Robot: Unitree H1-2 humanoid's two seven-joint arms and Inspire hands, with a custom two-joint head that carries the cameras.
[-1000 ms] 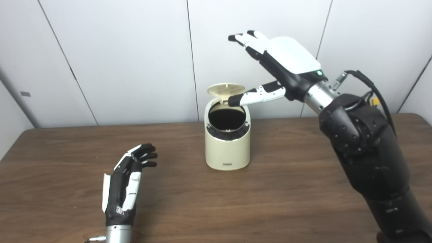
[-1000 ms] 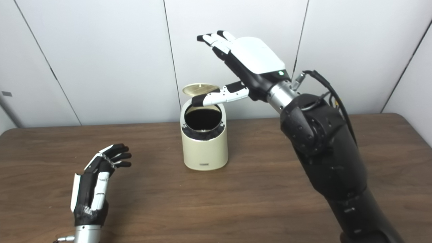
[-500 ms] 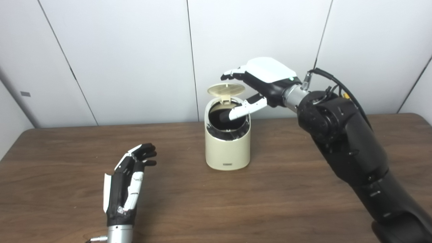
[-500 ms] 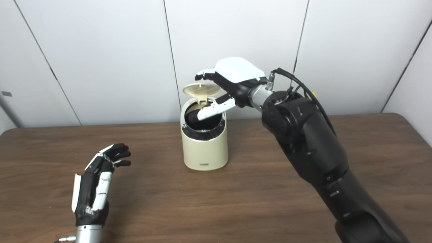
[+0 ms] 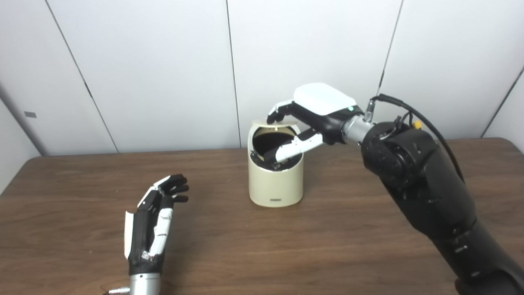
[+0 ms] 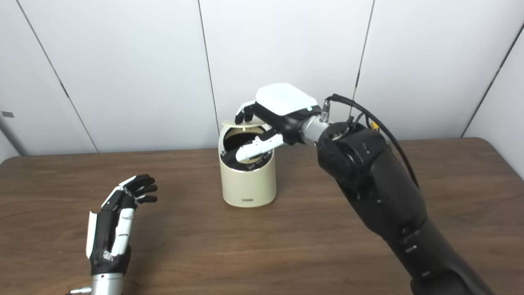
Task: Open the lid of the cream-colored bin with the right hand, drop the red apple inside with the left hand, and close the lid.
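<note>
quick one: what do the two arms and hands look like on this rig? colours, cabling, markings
Right hand: glossy white back shell, black palm, white-and-black fingers, small green light near a silver wrist; bulky matte black arm with a black cable looping over it. Left hand: black with white panels, dark fingertips, silver wrist cuff.

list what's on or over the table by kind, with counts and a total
bin: 1
lid: 1
robot hands: 2, the left hand and the right hand
apple: 0 in view
total: 4
</note>
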